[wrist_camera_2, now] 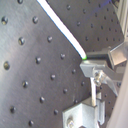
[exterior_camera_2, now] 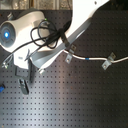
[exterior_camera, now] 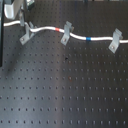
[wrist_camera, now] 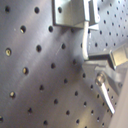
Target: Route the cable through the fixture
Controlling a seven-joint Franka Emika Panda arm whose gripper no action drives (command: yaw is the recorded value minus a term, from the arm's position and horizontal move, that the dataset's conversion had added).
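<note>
The white cable, with a red band and a blue band, runs across the back of the board. My gripper is at the first exterior view's far left, shut on the cable just beside the broad-footed grey fixture. In the second wrist view the cable runs on through my fingertips, with the fixture close by. In the first wrist view the fixture stands close to the gripper. I cannot tell whether the cable sits inside the fixture's slot.
Two slimmer grey clips stand along the cable to the first exterior view's right. The dark perforated board fills the front. In the second exterior view the white arm covers the left part of the cable.
</note>
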